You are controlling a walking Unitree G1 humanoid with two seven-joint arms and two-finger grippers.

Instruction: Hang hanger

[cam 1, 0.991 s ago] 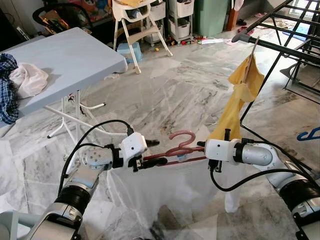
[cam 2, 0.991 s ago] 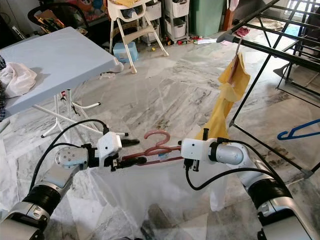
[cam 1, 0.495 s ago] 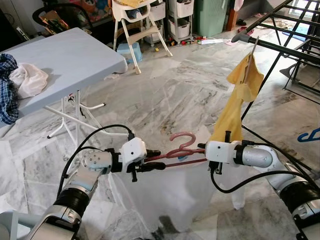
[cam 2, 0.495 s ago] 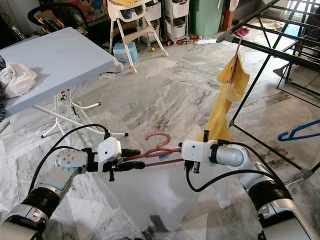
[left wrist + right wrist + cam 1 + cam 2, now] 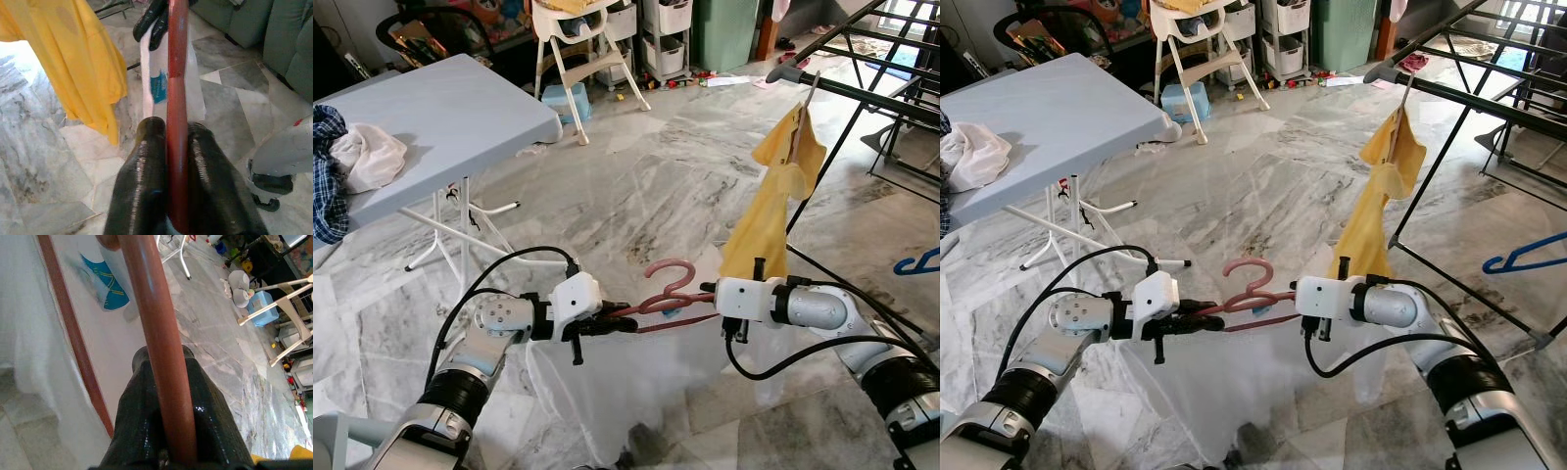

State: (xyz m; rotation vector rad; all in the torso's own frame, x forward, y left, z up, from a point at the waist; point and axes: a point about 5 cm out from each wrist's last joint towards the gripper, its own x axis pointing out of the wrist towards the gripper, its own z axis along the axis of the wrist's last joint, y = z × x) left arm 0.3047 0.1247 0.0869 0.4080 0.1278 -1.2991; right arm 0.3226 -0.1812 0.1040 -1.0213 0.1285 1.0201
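Note:
A dark red hanger (image 5: pixel 668 294) with a white garment (image 5: pixel 626 387) draped from it hangs low in front of me, its hook pointing up. My left gripper (image 5: pixel 625 321) is shut on the hanger's left arm; the left wrist view has the red bar (image 5: pixel 177 122) pinched between the black fingers (image 5: pixel 142 186). On the other end my right gripper (image 5: pixel 705 291) is shut on the hanger too, with the bar (image 5: pixel 154 342) between its fingers (image 5: pixel 139 416). The black drying rack (image 5: pixel 862 93) stands to the right, above the hanger, with a yellow garment (image 5: pixel 773 196) hung on it.
A blue-grey folding table (image 5: pixel 440 113) stands at the left with crumpled clothes (image 5: pixel 357 157) on it. A white high chair (image 5: pixel 578 39) and storage drawers stand at the back. A blue hanger (image 5: pixel 915 262) hangs above the marble floor at the far right.
Both grippers keep hold of the hanger. It has stayed at about the same height, and the white garment still hangs from it.

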